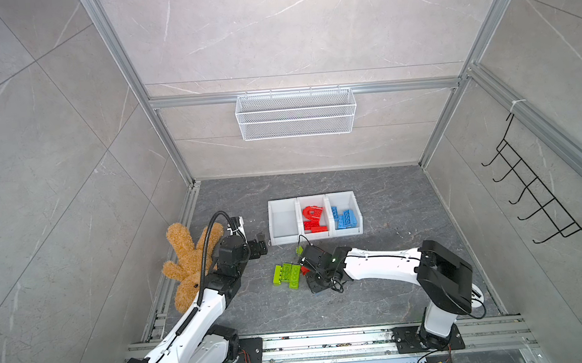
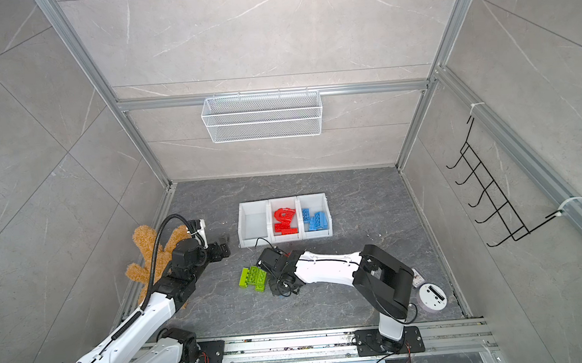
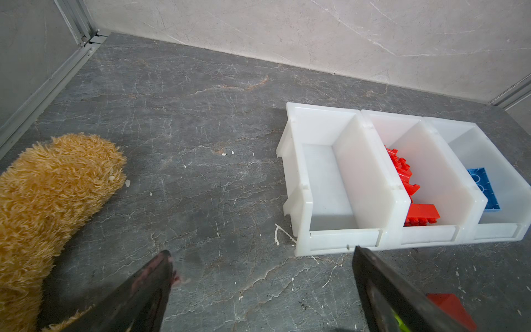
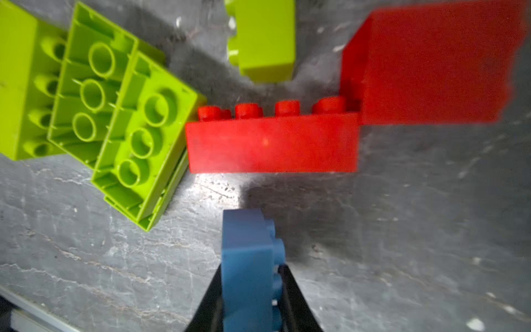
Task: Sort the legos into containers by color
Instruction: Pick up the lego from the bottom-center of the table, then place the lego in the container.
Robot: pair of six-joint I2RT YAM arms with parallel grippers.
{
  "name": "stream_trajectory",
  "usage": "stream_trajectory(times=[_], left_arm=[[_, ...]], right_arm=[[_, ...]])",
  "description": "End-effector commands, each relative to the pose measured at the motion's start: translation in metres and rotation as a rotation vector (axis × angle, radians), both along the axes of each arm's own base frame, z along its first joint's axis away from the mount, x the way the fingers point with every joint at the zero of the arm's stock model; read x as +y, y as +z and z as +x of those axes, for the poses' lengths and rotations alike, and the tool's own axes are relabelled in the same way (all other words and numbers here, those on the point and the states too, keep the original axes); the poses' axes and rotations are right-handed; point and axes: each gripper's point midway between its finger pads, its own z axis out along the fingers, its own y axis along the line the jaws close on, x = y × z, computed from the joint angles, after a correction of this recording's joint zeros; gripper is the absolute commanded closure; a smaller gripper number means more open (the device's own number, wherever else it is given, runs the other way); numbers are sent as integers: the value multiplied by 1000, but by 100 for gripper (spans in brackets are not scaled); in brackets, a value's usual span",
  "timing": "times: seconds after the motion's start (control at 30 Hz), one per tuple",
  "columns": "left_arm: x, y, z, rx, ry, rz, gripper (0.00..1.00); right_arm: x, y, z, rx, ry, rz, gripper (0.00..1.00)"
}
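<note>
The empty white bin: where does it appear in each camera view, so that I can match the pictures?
Both top views: the empty bin ends the row of three, on the plush toy's side.
Left wrist: the end bin, nearest the plush toy.
Right wrist: not in it.
Landmark shared by the other three: the red legos in the neighbouring bin.

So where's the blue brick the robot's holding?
In the right wrist view, the blue brick sits pinched in the right gripper, near a long red brick.
</note>
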Motion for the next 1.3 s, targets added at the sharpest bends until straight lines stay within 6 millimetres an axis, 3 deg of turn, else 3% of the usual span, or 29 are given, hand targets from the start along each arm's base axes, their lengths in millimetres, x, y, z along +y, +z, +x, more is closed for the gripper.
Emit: stream_trajectory(times=[0.0, 0.1, 0.2, 0.4, 0.6, 0.8, 1.0, 1.17, 1.27], left_arm=[[-2, 8, 2, -28, -3, -3, 1], [-1, 7, 3, -22, 3, 3, 1], [-1, 6, 3, -21, 1, 7, 1], [5, 5, 3, -8, 35, 19, 1], [8, -1, -2, 87, 64, 13, 3], [-3, -20, -23, 296, 22, -2, 6], [-32, -34, -52, 446, -58, 12, 12], [-57, -58, -75, 569, -129, 52, 19], [-58, -75, -88, 641, -119, 93, 24]], right_arm=[[-31, 39, 34, -85, -27, 30, 77], [-66, 59, 69, -140, -67, 16, 77], [-91, 66, 103, -158, -92, 1, 77], [-115, 65, 155, -166, -113, 10, 77], [-130, 57, 193, -158, -151, 41, 77], [-129, 55, 214, -183, -164, 75, 70], [-135, 76, 227, -267, -187, 111, 45], [-136, 102, 213, -333, -175, 174, 44], [-137, 107, 196, -341, -160, 212, 44]])
